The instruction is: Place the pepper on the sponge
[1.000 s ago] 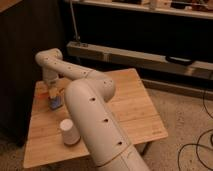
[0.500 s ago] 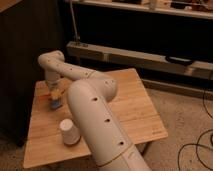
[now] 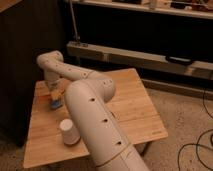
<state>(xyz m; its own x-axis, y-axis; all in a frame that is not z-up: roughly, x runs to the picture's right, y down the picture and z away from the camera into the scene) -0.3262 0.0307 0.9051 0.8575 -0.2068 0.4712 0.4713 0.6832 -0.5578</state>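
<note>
**Worktop:** One wooden worktop (image 3: 127, 107), square with rounded corners, standing on a speckled floor (image 3: 185, 117). A dark cabinet (image 3: 22, 50) stands against its left side. One long pale metal rail (image 3: 142, 57) runs behind it.

**Robot:** One white arm (image 3: 97, 120) enters from the bottom edge. It rises over the middle of the worktop, bends left and turns down at the wrist near the far left corner.

**Gripper:** One gripper (image 3: 54, 91) hangs from that wrist, pointing down, over the left part of the worktop. Its fingers are pressed together and pinch the pepper at their tips.

**Pepper:** One counted. The pepper (image 3: 55, 95) shows as a small orange patch at the gripper's end, directly over the sponge. Whether its lower end touches the sponge cannot be told.

**Sponge:** One counted. The sponge (image 3: 56, 104) is a small blue block lying flat on the worktop just below the gripper, near the left edge.

**Other items on the worktop:** One white cup (image 3: 69, 132), standing with the wider end down. It is in the near left area, in front of the sponge and apart from it, close beside the arm's thick lower link.

**Floor:** Dark cables (image 3: 200, 145) lie looped at the right, well apart from the worktop; their number cannot be told.
</note>
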